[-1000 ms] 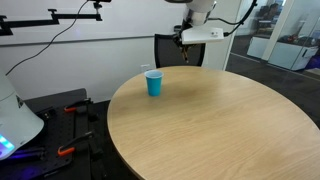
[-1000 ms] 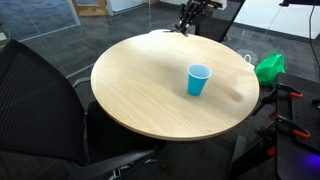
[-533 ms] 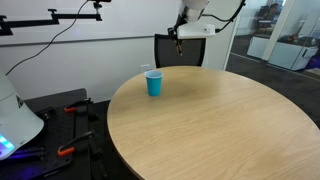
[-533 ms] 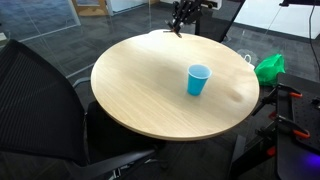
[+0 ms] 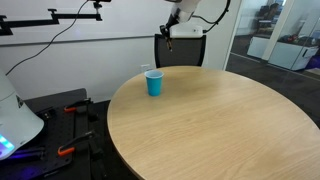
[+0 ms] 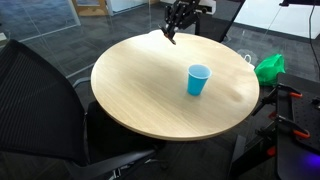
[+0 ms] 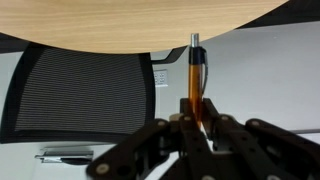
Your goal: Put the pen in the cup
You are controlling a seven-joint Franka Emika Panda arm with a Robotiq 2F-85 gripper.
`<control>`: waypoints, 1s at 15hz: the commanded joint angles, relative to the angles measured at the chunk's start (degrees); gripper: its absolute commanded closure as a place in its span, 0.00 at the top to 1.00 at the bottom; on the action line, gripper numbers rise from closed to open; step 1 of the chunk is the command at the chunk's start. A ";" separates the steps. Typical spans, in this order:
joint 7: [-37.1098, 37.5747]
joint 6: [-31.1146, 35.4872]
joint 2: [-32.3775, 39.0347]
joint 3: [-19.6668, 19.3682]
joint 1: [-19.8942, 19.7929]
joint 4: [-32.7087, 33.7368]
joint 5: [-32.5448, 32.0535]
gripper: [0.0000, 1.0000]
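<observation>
The blue cup stands upright on the round wooden table; it also shows in an exterior view. My gripper hangs high above the table's far edge, well away from the cup, and shows too in an exterior view. In the wrist view the gripper is shut on the pen, a thin brownish-orange stick with a grey tip pointing away from the jaws.
A black mesh office chair stands behind the table's far edge. Another black chair stands beside the table. A green bag and floor clutter lie around the table.
My gripper with the pen has moved sideways along the table's far edge, toward the cup's side, and slightly higher. The cup has not moved.
</observation>
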 commanded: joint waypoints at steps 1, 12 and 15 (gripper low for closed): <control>-0.19 -0.87 0.05 -2.07 1.86 0.22 0.50 0.15; -16.04 -19.87 3.70 -4.47 -2.34 5.15 14.41 0.04; -19.45 -27.15 4.61 -6.91 -2.92 5.82 15.08 0.04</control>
